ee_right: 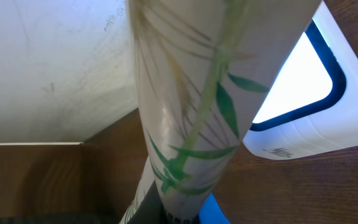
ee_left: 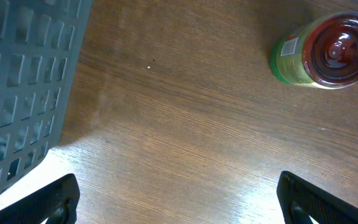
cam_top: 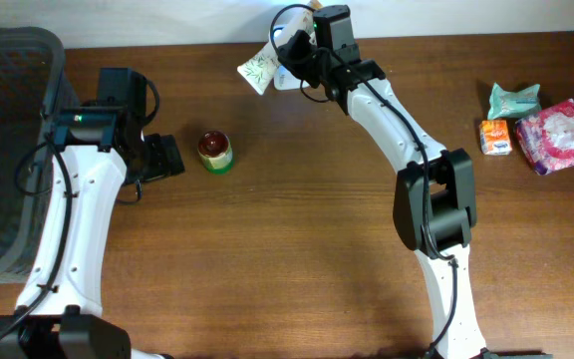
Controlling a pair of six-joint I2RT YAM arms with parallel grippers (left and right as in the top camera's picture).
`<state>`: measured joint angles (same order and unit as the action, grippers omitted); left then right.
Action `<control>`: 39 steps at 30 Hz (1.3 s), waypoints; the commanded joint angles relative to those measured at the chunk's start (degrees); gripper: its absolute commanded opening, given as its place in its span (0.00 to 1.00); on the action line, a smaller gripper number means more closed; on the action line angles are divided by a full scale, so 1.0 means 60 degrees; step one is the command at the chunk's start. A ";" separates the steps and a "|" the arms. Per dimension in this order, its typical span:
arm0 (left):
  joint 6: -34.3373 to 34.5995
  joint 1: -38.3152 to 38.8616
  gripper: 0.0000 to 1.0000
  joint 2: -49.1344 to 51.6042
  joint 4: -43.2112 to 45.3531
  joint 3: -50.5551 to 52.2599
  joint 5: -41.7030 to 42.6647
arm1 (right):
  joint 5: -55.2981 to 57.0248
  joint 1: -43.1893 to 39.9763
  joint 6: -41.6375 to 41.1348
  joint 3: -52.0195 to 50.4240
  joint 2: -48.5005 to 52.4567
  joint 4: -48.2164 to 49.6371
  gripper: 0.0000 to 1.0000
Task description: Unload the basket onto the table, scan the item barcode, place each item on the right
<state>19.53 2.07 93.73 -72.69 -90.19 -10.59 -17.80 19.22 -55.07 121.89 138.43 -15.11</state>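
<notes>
The leaf-printed packet [ee_right: 191, 93] is filling your right wrist view. There is one of it, a pale wrapper with green stems and leaves, and no wording on it is showing. Your right gripper [cam_top: 279, 58] is clamping it near its middle, jaws pressed together on the wrapper, and is holding it above the table's far edge.

Just behind the packet, one white barcode scanner [ee_right: 316, 112] is glowing through its dark-framed window. A small line of script is sitting under that window, too fine for you to read.

On your other side, the left gripper [ee_left: 179, 208] is hanging over bare wood with its two fingertips [ee_left: 45, 202] spread wide apart and gripping nothing. Beyond them one jar [ee_left: 328, 50] is standing upright, with a red lid and a green label. You are seeing print on the label, but it is too small to read. One grey mesh basket [ee_left: 23, 81] is sitting on the left edge of the table [cam_top: 297, 249], well apart from the jar.

Far off on the right, three more goods are lying close together: one teal packet [cam_top: 513, 99], one small orange carton [cam_top: 496, 136] and one pink patterned packet [cam_top: 558, 136]. Their lettering is blurring out from overhead.
</notes>
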 commanded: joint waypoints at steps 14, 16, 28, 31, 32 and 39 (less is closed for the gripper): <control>0.0029 -0.0062 0.99 -0.0142 -0.0004 0.0029 -0.0106 | -0.0237 -0.0193 0.0535 0.0350 0.0007 0.0248 0.04; 0.0029 -0.0062 0.99 -0.0142 -0.0004 0.0025 -0.0106 | -0.0765 -0.0415 0.0681 0.0590 0.0007 0.0244 0.04; 0.0029 -0.0062 0.99 -0.0142 -0.0004 0.0029 -0.0106 | 0.1031 -0.2772 0.3799 0.2459 -0.1494 -0.5548 0.04; 0.0029 -0.0062 0.99 -0.0142 -0.0004 0.0029 -0.0106 | 0.1592 -0.3825 0.4685 0.2441 -0.1526 -0.7304 0.04; 0.0029 -0.0062 0.99 -0.0142 -0.0004 0.0029 -0.0106 | 0.2076 -0.4149 0.4805 0.2404 -0.1512 -0.7861 0.04; 0.0029 -0.0062 0.99 -0.0142 -0.0004 0.0029 -0.0106 | 0.4503 -0.6124 0.6798 0.2386 -0.1228 -0.9686 0.04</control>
<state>19.53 2.07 93.73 -72.79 -90.19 -10.59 2.31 -15.20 -20.78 134.69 132.53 -72.05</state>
